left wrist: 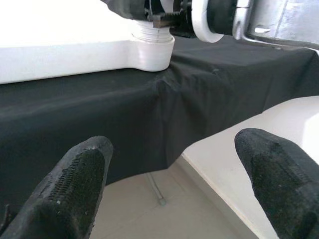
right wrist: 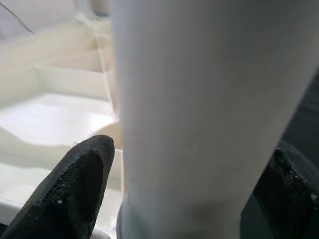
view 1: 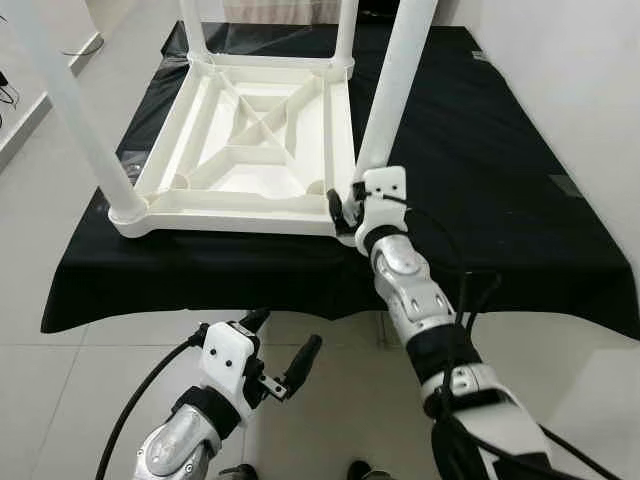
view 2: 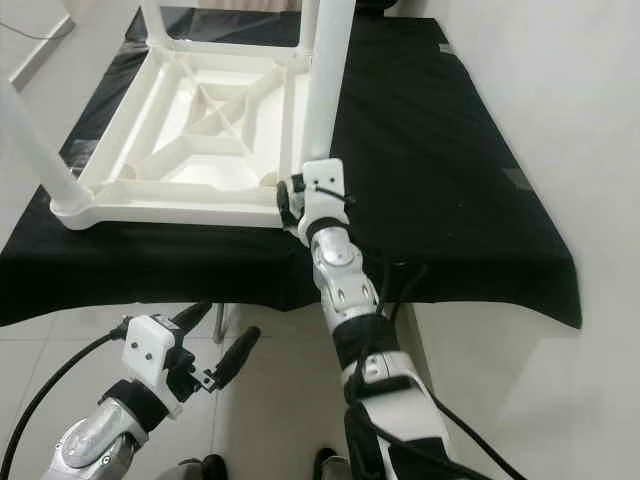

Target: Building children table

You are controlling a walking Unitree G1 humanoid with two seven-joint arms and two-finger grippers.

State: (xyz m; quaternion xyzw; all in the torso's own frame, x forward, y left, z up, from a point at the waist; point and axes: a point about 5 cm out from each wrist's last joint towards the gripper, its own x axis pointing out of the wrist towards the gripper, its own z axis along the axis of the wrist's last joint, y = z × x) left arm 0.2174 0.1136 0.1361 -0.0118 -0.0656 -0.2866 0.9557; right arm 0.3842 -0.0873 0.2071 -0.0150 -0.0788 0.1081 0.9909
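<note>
White upturned table top (view 1: 245,135) on black cloth (view 1: 480,170), legs cut off above, left gripper (view 1: 280,352) low before the cloth edge with fingers spread on nothing, right gripper (view 1: 352,205) open around near-right leg (view 1: 395,85) at its base, wrist view showing pads (right wrist: 82,179) flanking it.

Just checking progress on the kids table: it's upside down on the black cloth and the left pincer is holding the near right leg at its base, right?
Not quite: it is the right pincer that is open around that table leg at its base, as the left eye view shows. The left pincer hangs open in front of the cloth's edge. The upturned white table does lie on the black cloth.
</note>
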